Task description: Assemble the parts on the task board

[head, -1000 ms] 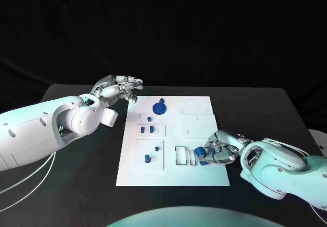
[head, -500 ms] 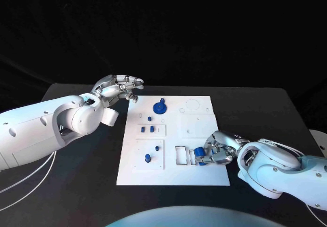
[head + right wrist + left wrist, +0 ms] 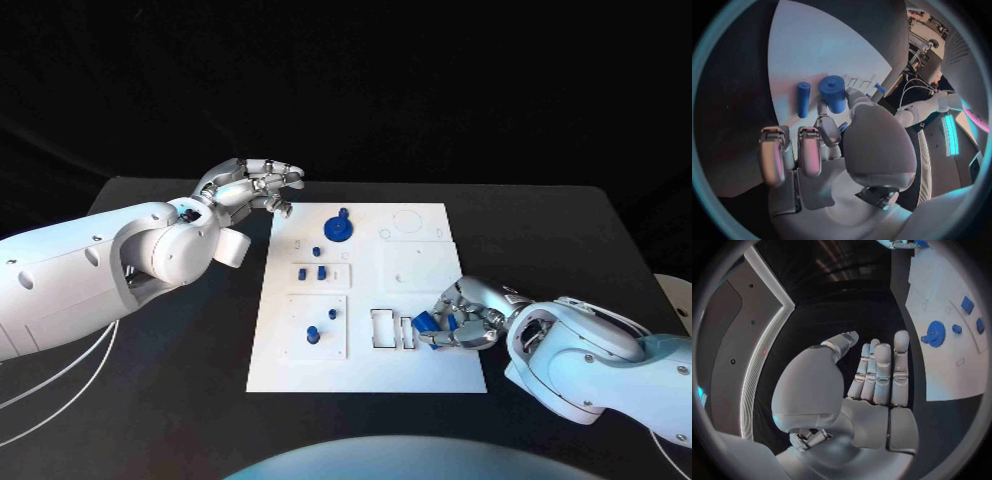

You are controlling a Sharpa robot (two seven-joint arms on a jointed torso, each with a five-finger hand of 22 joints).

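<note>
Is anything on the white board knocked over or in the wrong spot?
Nothing looks broken or spilled. One blue peg stands upright on the task board, beside the blue cap at the right hand, not in a slot. The left hand holds nothing.

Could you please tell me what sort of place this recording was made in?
Probably a robotics lab test bench: a black table against a dark backdrop, carrying a white task board with blue parts, worked by the right robot hand.

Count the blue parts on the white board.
8: a gear at the far end, one beside it, two mid-board, two in the near-left square, two at the right hand, which may hide more.
</note>
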